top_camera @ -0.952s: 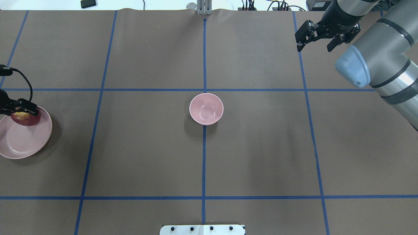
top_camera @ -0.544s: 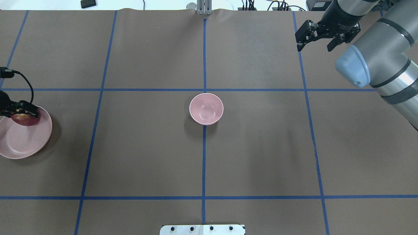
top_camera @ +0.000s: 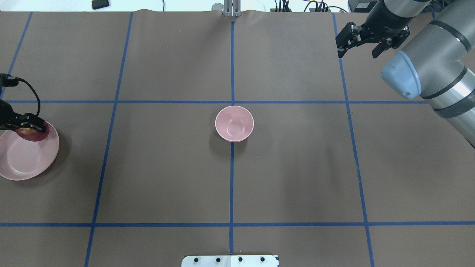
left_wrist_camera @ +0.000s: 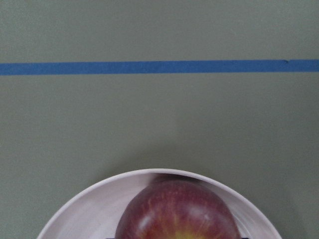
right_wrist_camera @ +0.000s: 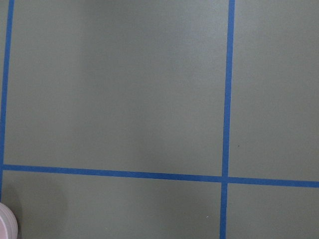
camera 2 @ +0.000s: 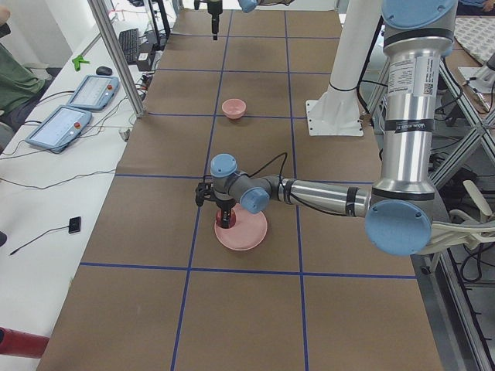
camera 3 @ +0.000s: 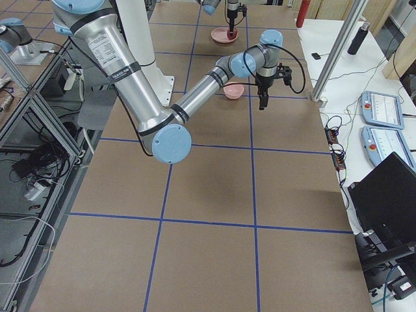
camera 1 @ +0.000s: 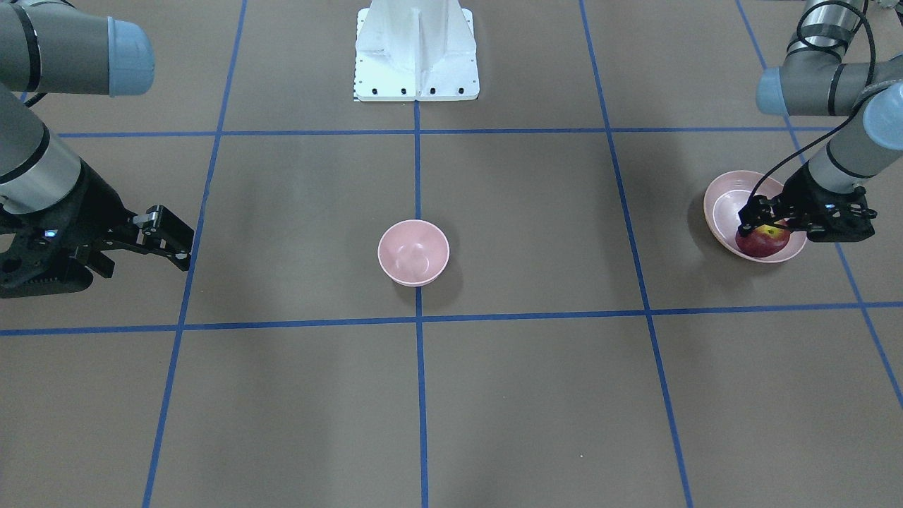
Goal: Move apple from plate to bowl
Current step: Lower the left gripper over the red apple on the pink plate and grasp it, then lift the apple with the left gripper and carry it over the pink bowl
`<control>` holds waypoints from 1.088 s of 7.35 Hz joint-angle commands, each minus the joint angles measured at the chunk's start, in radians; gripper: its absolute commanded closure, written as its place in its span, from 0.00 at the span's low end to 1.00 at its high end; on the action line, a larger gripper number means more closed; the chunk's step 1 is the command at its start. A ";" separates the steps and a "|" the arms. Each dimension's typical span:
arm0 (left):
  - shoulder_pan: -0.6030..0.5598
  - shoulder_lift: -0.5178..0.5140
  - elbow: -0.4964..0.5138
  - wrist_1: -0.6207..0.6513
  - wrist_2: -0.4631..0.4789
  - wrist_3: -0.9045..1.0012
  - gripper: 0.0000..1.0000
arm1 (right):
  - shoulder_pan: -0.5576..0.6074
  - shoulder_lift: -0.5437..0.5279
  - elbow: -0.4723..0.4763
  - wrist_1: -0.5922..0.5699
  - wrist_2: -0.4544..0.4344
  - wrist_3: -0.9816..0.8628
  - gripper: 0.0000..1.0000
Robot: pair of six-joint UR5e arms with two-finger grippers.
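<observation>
Table (top_camera: pixel 297 167) first: brown paper, blue tape (top_camera: pixel 231 185) in a grid. Right arm (top_camera: pixel 438 74) hangs out at 1 o'clock in the overhead view, and the right gripper (top_camera: pixel 357 53) is over bare paper with its jaws spread wide, holding nothing.

Plate (top_camera: pixel 18 167) sits hard at 9 o'clock, partly cut off by the overhead view's edge. Bowl (top_camera: pixel 234 123) is dead centre, empty, well apart from the plate.

Apple (top_camera: pixel 35 135) is at the plate's 1 o'clock rim. My left gripper (top_camera: pixel 31 126) comes in from above, jaws clamped on the apple's flanks either side of the yellow stem hollow. I can't tell whether it's clear of the plate.

Handling, as I judge it: firm, weighty for its size, and waxy-skinned. Being round, it could roll or slip in a two-finger pinch, and too hard a squeeze would bruise it. The best hold is across the widest girth. The bowl is barely wider than the apple, so I'd release low and centred.
</observation>
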 commanded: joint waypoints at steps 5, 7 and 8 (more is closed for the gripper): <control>0.052 -0.388 -0.274 0.667 -0.034 -0.151 1.00 | 0.015 -0.010 0.001 0.002 0.022 -0.002 0.00; 0.242 -0.651 -0.090 0.625 0.113 -0.464 1.00 | 0.015 -0.016 0.001 0.003 0.020 -0.002 0.00; 0.281 -0.727 0.006 0.515 0.115 -0.585 1.00 | 0.015 -0.029 0.002 0.003 0.019 -0.017 0.00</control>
